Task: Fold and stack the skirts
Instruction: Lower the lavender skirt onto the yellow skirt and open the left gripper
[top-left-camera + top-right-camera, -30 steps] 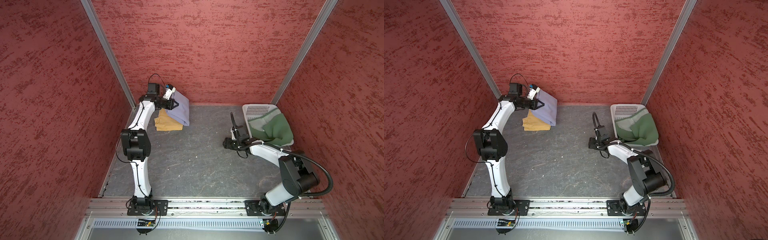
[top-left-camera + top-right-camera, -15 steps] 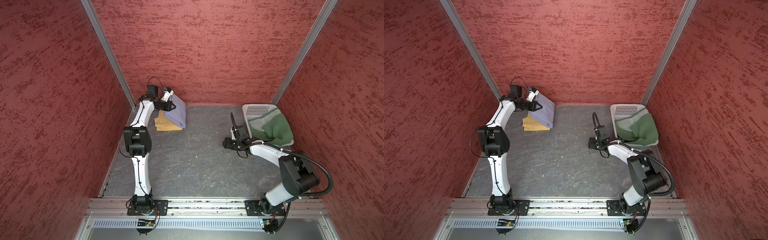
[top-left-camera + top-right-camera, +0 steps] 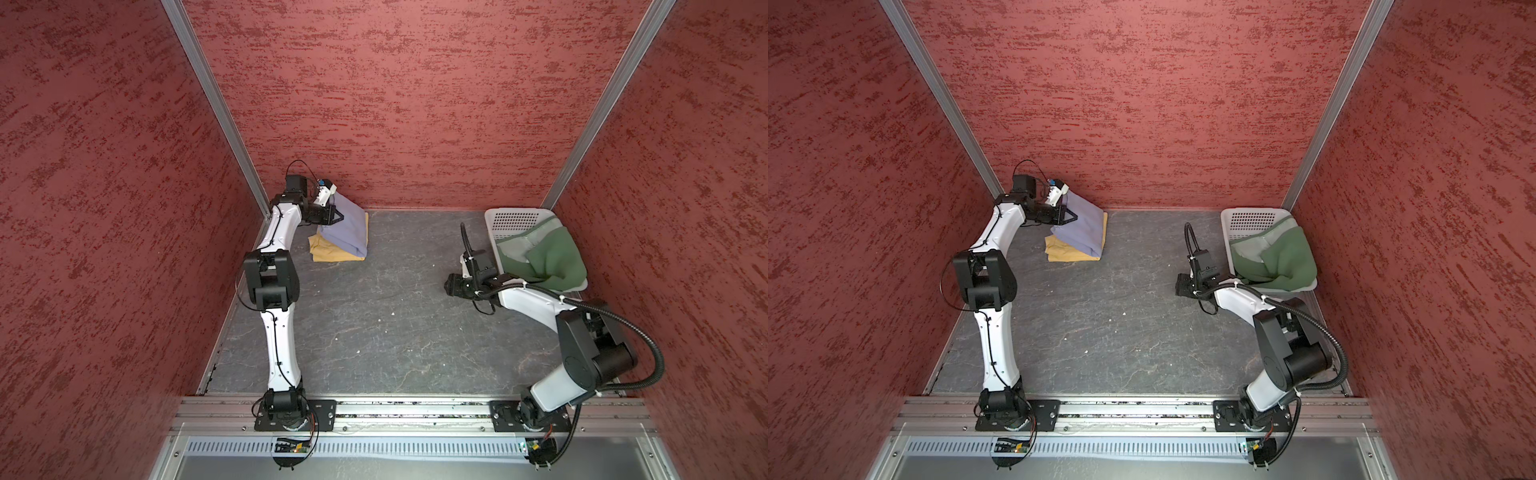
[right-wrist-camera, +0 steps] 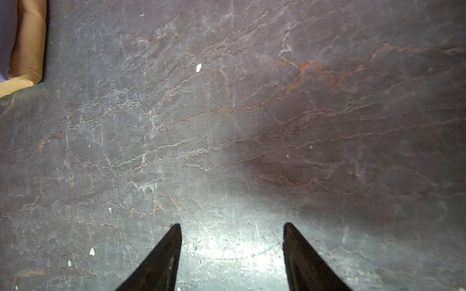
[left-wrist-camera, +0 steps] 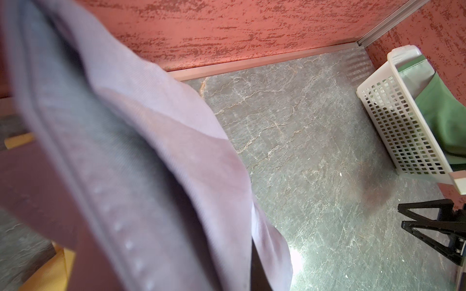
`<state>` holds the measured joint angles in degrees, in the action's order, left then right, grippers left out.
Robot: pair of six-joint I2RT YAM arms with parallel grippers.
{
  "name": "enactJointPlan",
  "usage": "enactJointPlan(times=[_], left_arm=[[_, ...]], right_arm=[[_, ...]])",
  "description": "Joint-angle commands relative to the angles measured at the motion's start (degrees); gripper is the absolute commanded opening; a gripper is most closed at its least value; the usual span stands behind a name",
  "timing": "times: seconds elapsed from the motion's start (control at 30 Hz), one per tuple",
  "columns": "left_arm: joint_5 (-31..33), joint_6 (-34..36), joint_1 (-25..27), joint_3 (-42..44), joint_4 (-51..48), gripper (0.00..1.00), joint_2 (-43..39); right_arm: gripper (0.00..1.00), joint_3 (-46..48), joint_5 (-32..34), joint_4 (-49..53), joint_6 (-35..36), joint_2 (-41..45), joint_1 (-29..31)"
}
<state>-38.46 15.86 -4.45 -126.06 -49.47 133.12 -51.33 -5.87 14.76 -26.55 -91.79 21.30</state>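
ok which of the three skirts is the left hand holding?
The lavender-grey skirt: the left hand pinches its raised edge, and it drapes onto the mustard skirt, which lies flat. The green skirt sits in the white basket.

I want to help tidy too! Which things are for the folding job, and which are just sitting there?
For the job: lavender skirt, held by the shut left gripper; yellow skirt under it; green skirt, crumpled.
Just there: white basket holding the green skirt; grey table; red walls.

Up close the lavender skirt (image 5: 151, 151) blurs, covering most of the mustard skirt (image 5: 46, 273); green skirt (image 5: 446, 118) runs off-frame.
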Motion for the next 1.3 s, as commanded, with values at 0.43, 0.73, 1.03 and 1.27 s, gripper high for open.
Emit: enactJointPlan(times=[0.43,0.73,1.03,1.27], left_arm=[[5.3,-11.0,-1.3,-1.5,1.1,0.56,2.6],[10.8,-16.2,-2.2,-1.2,0.5,0.99,1.8],[13.6,-18.0,-2.1,4.3,4.1,0.99,-6.5],[23.5,-18.8,-0.9,7.2,4.3,0.99,-14.0]], right_arm=[[0.65,-3.0,-0.5,0.0,0.4,-0.1,0.0],[0.65,-3.1,-0.3,0.7,1.0,0.9,0.0],[0.65,-4.0,0.9,2.4,1.5,1.9,0.0],[0.66,-5.1,2.6,4.4,2.2,3.2,0.0]])
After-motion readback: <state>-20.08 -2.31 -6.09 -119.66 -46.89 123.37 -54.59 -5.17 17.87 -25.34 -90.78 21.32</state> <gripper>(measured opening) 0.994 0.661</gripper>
